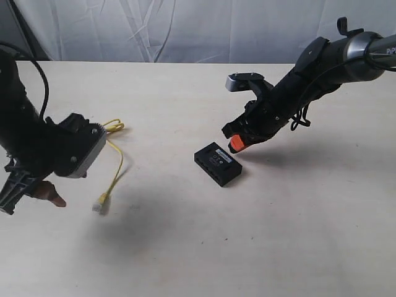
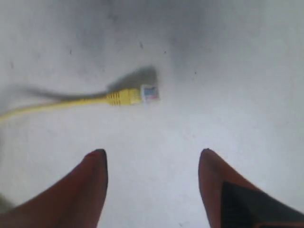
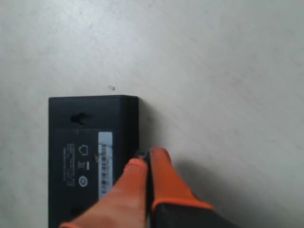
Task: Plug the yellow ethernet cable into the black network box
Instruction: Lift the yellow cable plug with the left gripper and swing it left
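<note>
The yellow ethernet cable [image 1: 104,198] lies on the table [image 1: 278,247], its clear plug [image 2: 150,93] just ahead of the left gripper [image 2: 152,153]. That gripper's jaws are spread and empty, and the cord runs in line with their closing direction. The black network box [image 1: 218,163] sits well apart under the right gripper [image 3: 147,154], which is pinched closed and hovering just off the box's edge.

exterior: high, angled down across the table [image 1: 291,247] toward the curtain [image 1: 185,28], wide | left wrist: close, down onto the plug end of the yellow cable [image 2: 121,97], shared with exterior | right wrist: very close, down onto the black box [image 3: 80,156], shared with exterior
</note>
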